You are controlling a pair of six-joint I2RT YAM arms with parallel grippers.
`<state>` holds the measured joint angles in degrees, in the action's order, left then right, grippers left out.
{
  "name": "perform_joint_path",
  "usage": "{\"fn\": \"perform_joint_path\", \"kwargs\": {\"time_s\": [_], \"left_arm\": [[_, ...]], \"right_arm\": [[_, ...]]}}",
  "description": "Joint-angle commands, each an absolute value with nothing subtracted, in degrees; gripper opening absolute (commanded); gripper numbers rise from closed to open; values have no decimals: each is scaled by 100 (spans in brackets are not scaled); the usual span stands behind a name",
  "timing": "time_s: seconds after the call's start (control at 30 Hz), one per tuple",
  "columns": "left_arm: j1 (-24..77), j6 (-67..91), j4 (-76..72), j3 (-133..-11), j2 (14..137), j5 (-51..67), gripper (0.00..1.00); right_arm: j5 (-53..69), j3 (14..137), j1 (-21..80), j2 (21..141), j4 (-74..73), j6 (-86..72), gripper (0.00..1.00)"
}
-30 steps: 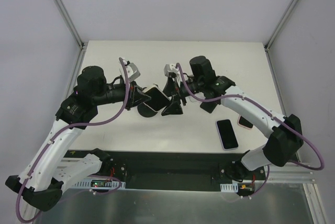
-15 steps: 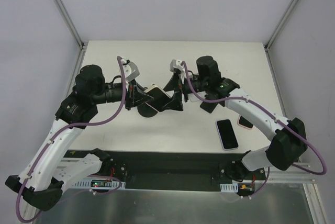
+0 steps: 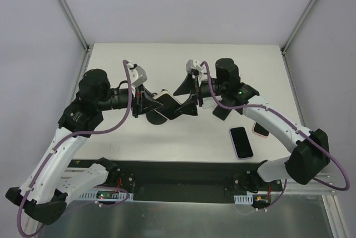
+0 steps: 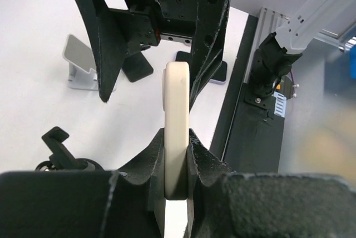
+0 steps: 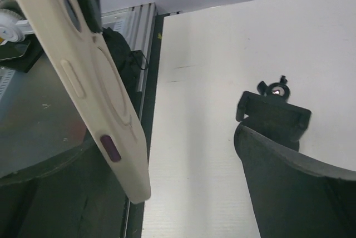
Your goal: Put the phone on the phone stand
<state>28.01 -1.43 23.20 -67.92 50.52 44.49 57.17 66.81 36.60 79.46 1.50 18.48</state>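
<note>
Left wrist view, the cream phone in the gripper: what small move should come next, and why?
Probably close the right gripper on the free end of the cream phone. The left gripper pinches its lower end, and the right gripper's open fingers stand either side of the top, suggesting a handover.

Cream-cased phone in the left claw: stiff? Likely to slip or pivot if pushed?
Probably stiff: the phone stands straight out of the left claw with no sag. It is pinched at one end only, so a nudge from the open right claw may pivot it. Its back looks smooth, so there is some slip risk.
</note>
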Motion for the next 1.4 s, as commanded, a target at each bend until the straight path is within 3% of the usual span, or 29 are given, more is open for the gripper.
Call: {"fn": "perform_joint_path", "kwargs": {"time_s": [0.0,0.07,0.1,0.17,0.27,0.3,0.37,0.4,0.43,0.57,0.8,0.93,1.0,1.03,1.07,1.1,1.23,1.3,1.37], "left_arm": [[2795,-9,1907,-7084,5150,4861,0],[2804,-9,1872,-7206,5238,4826,0],[2786,-17,1855,-7251,5264,4790,0],[2795,165,1784,-7338,5317,4607,0],[2804,377,1521,-7339,5370,4466,0],[2795,456,1434,-7313,5379,4439,0],[2795,693,1135,-7156,5344,4377,2],[2795,781,995,-7050,5292,4307,11],[2795,1017,767,-6910,5152,4298,27],[2795,1520,-487,-5980,4712,4227,48],[2795,2258,-1650,-5274,4570,4307,56],[2786,2749,-2283,-5098,4719,4464,51],[2795,2847,-2408,-5115,4807,4553,42],[2786,2961,-2626,-5098,4851,4570,30],[2786,3032,-2758,-5037,4860,4623,27],[2795,3093,-2855,-5027,4869,4632,26],[2786,3287,-3059,-5053,4948,4711,38],[2795,3278,-2980,-5115,4966,4746,36],[2795,3270,-2892,-5150,4939,4720,22]], "right_arm": [[6345,6942,3920,8120,607,1740,83],[6565,7057,3999,8235,545,1731,72],[6583,7136,4016,8314,467,1731,57],[6627,7181,4043,8376,431,1740,44],[6653,7233,4122,8411,439,1758,18],[6584,7242,4139,8385,509,1732,0],[6197,7129,4149,8332,815,1496,1],[6127,7050,4148,8280,1366,1094,0],[6022,6892,4140,8262,1641,890,0],[5968,6786,4122,8253,2389,230,0],[6021,6540,4104,8183,3725,-755,0],[6047,6513,4104,8139,3814,-879,0],[6029,6513,4096,8112,3832,-914,0],[6021,6513,4087,8104,3832,-923,0],[6021,6504,4087,8095,3841,-923,1],[6021,6495,4096,8095,3867,-923,1],[6029,6504,4087,8112,3876,-949,0],[6047,6513,4087,8139,3885,-975,0],[6091,6539,4078,8174,3885,-984,1]]}}
